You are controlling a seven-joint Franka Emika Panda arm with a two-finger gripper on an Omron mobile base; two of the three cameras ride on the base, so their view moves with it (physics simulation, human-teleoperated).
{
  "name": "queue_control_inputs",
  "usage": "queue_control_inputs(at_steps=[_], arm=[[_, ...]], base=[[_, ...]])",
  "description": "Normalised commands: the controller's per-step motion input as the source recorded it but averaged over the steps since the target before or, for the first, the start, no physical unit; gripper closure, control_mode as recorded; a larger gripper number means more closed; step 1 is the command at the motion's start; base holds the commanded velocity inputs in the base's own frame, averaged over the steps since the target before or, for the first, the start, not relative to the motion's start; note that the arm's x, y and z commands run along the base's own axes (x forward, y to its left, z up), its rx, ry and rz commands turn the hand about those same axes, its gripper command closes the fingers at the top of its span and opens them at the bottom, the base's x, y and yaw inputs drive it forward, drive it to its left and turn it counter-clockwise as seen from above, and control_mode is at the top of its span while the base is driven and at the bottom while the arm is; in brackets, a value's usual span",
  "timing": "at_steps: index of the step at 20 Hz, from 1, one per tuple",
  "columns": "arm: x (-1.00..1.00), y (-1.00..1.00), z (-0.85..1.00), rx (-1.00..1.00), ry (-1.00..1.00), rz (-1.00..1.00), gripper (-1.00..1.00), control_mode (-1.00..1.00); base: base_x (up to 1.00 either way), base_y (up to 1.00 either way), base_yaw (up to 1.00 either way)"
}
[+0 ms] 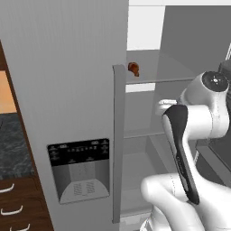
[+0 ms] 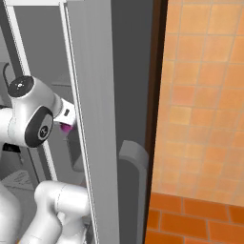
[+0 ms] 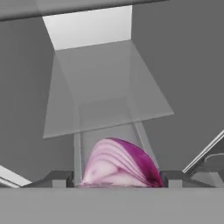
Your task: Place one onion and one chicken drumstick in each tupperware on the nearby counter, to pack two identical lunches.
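1. The arm (image 1: 189, 135) is reaching into the open fridge (image 1: 67, 90).
2. The gripper (image 3: 118, 177) is straddling an onion (image 3: 120, 164), a finger on each side; I cannot tell whether it is actually gripping it.
3. A chicken drumstick (image 1: 133, 68) is lying on an upper glass shelf (image 1: 158, 67) in the fridge, close to the door's edge.
4. From the right, a sliver of purple is peeking out beside the wrist.
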Motion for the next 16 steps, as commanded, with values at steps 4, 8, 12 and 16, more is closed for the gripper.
queue_control_inputs(at_steps=[4,8,12,16], arm=[[-0.24,0.0,-0.06,-0.01,-0.31,0.11,1.0,-1.0],[0.0,0.0,0.0,0.0,0.0,0.0,1.0,-1.0],[-0.02,0.0,0.0,0.0,0.0,0.0,1.0,-1.0],[0.0,0.0,0.0,0.0,0.0,0.0,1.0,-1.0]], base=[[0.0,0.0,0.0],[0.0,0.0,0.0],[0.0,0.0,0.0],[0.0,0.0,0.0]])
